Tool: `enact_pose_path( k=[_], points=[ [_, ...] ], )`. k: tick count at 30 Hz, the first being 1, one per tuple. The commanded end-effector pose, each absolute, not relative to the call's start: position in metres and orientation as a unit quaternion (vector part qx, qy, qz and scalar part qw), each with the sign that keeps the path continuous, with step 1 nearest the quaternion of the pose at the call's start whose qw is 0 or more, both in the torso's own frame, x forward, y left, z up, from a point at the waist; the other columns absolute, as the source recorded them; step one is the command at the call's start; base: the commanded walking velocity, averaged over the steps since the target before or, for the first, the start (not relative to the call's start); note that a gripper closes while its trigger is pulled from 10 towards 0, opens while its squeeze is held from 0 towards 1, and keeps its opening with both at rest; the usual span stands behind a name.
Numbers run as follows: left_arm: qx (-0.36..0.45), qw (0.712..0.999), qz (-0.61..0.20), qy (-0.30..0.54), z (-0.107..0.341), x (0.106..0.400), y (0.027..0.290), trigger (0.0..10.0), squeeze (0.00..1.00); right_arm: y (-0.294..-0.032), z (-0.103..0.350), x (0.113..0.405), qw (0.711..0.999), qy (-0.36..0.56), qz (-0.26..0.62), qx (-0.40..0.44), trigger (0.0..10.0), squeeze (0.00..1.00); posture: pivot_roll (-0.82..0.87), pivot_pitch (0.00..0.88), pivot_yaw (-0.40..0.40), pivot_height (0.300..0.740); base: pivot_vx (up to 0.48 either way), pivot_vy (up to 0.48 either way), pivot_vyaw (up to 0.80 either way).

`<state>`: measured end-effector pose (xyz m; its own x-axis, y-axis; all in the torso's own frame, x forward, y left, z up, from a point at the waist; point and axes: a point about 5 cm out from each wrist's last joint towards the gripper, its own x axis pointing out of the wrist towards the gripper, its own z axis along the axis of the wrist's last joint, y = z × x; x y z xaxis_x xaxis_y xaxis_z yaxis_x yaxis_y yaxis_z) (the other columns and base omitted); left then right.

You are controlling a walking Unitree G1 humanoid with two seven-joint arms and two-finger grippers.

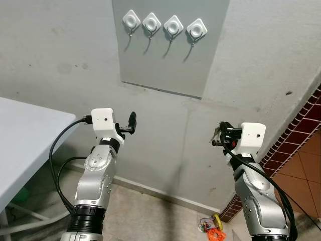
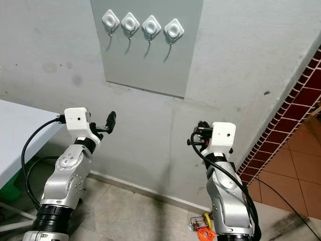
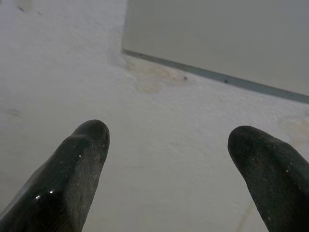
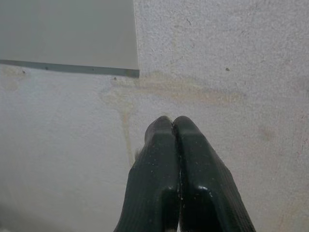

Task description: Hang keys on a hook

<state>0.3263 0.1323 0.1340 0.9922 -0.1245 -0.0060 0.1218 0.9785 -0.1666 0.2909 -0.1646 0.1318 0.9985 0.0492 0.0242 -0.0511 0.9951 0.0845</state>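
Four white hooks (image 1: 164, 24) sit in a row on a grey panel (image 1: 165, 68) fixed to the wall, and nothing hangs on them. An orange and yellow thing (image 1: 212, 228) lies on the floor by the wall's foot, below my right arm. My left gripper (image 1: 132, 121) is raised toward the wall under the panel's left side, open, with nothing between its fingers (image 3: 79, 164). My right gripper (image 1: 218, 134) is held up to the right of the panel and below it, its fingers (image 4: 159, 159) pressed shut. A thin pale sliver beside them is a key they hold.
A white table (image 1: 22, 135) stands at the left, with a green thing on the floor under it. A red brick wall (image 1: 301, 130) juts out at the right, with terracotta floor tiles (image 1: 303, 173) beyond it. Black cables loop from both arms.
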Motion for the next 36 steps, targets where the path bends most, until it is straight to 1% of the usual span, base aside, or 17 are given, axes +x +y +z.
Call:
enact_pose_path(
  k=[1,7,9,10,14,15,21,22,24,26,36],
  points=[
    [-0.083,0.994,-0.067,0.005,0.138,0.328,0.132,10.0,0.00,-0.164,0.141,0.292,0.998,-0.029,0.030,0.043,10.0,0.00,-0.03,0.000,-0.013,0.732,0.000,0.000,0.00],
    [-0.078,0.994,-0.075,-0.015,0.143,0.327,0.129,10.0,0.00,-0.163,0.144,0.293,0.998,-0.037,0.036,0.046,10.0,0.00,-0.03,0.000,-0.013,0.732,0.000,0.000,0.00],
    [-0.070,0.993,-0.091,-0.023,0.147,0.327,0.124,10.0,0.00,-0.160,0.149,0.296,0.996,-0.048,0.054,0.050,10.0,0.00,-0.03,0.000,-0.014,0.732,0.000,0.000,0.00],
    [-0.055,0.991,-0.113,-0.033,0.151,0.326,0.119,10.0,0.00,-0.157,0.155,0.301,0.994,-0.059,0.076,0.057,10.0,0.00,-0.03,0.000,-0.015,0.732,0.000,0.000,0.00],
    [-0.051,0.988,-0.142,-0.044,0.156,0.326,0.112,10.0,0.00,-0.155,0.163,0.306,0.992,-0.072,0.092,0.057,10.0,0.00,-0.03,0.000,-0.015,0.732,0.000,0.000,0.00],
    [-0.045,0.985,-0.157,-0.050,0.161,0.328,0.109,10.0,0.00,-0.155,0.170,0.313,0.990,-0.082,0.102,0.058,10.0,0.00,-0.03,0.000,-0.022,0.732,0.000,0.000,0.00],
    [-0.044,0.982,-0.175,-0.062,0.173,0.333,0.108,10.0,0.00,-0.156,0.186,0.327,0.986,-0.101,0.120,0.049,10.0,0.00,-0.02,0.000,-0.027,0.732,0.000,0.000,0.00],
    [-0.035,0.980,-0.181,-0.072,0.179,0.336,0.108,10.0,0.00,-0.156,0.194,0.335,0.984,-0.111,0.132,0.045,10.0,0.00,-0.02,0.000,-0.029,0.732,0.000,0.000,0.00],
    [-0.031,0.980,-0.182,-0.074,0.180,0.336,0.108,10.0,0.00,-0.156,0.196,0.337,0.983,-0.113,0.135,0.044,10.0,0.00,-0.02,0.000,-0.029,0.732,0.000,0.000,0.00],
    [-0.019,0.978,-0.188,-0.085,0.188,0.341,0.108,10.0,0.00,-0.151,0.208,0.348,0.978,-0.128,0.158,0.039,10.0,0.00,-0.02,0.000,-0.031,0.732,0.000,0.000,0.00],
    [-0.006,0.972,-0.205,-0.115,0.210,0.350,0.102,10.0,0.00,-0.134,0.236,0.373,0.964,-0.155,0.215,0.030,10.0,0.00,0.00,0.014,-0.035,0.732,0.000,0.000,0.00]
  ],
)
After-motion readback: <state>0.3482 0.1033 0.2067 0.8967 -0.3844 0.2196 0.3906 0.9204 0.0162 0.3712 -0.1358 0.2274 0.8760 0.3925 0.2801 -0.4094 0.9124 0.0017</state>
